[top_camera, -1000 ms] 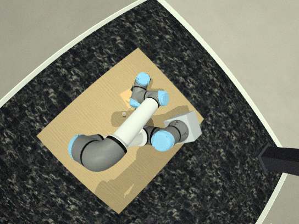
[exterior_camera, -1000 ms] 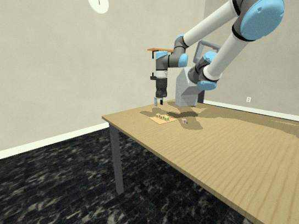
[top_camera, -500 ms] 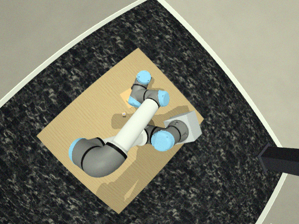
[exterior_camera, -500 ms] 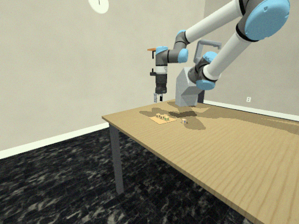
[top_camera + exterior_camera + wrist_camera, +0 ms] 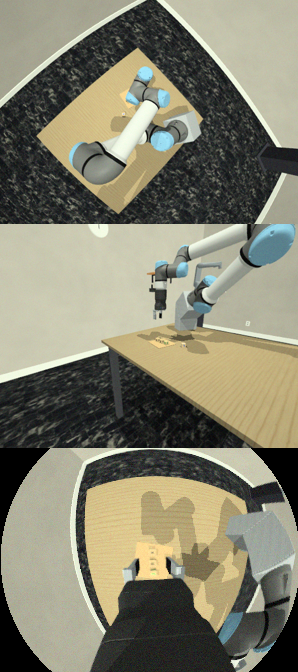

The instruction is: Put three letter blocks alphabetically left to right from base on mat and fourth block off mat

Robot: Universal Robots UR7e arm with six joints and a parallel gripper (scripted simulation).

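Note:
A small orange mat lies on the wooden table near its far left part. Three small blocks sit on it side by side in a row; their letters are too small to read. A fourth block lies on the bare table to the right of the mat, apart from it; it also shows in the top view. My gripper hangs open and empty, high above the mat. In the wrist view the mat shows far below between the fingertips. In the top view the arm hides most of the mat.
The grey robot base block stands behind the mat on the table. The table's left edge is close to the mat. A dark stand is off the table on the floor.

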